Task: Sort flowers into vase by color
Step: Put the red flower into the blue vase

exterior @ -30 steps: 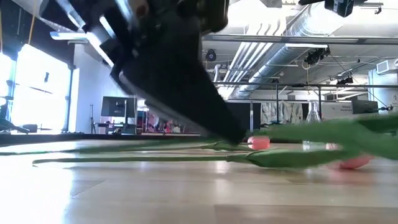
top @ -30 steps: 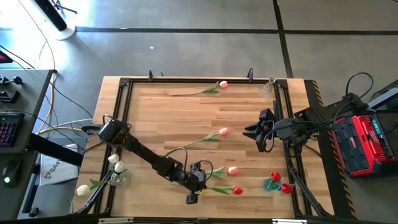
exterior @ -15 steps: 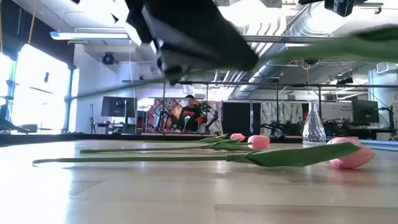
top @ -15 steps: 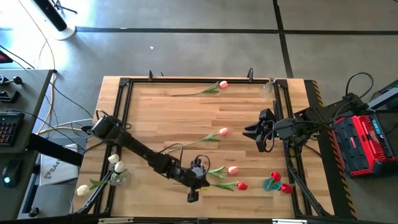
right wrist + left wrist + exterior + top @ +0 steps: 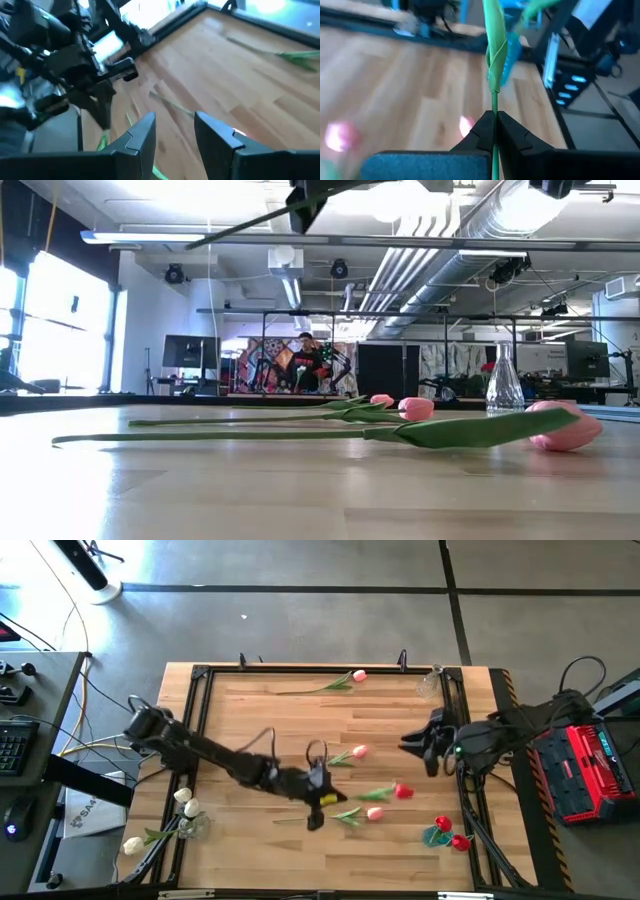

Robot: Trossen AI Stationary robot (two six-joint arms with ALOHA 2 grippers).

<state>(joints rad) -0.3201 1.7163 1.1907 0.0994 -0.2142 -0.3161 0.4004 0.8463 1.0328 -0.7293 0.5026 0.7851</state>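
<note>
Our left hand (image 5: 322,802) is clenched on the thin green stem of a red-headed artificial tulip (image 5: 403,792), carried clear above the middle of the wooden slatted surface (image 5: 260,720) with its head pointing toward the right arm. In the left wrist view the stem (image 5: 493,107) runs straight up between the two dark fingers (image 5: 481,131), which pinch it low down, so most of the flower hangs out beyond the grip.

That long overhang is what worries us: a quick swing could let the stem pivot or slide between the fingers, and the head would then droop and miss a narrow vase mouth.

Our right hand (image 5: 432,744) waits over the right side of the surface, near the tulip's head, with its fingers (image 5: 143,131) parted and nothing between them. If the left arm carries on that way, the flower or the arms could brush each other.

The teal vase already holding red flowers (image 5: 441,833) stands at the near right corner. It looks light, and a stem pushed in at a slant could tip it.

A pink-headed tulip (image 5: 372,813) lies on the surface just below the carried one, and lowering too early could drag it along.
</note>
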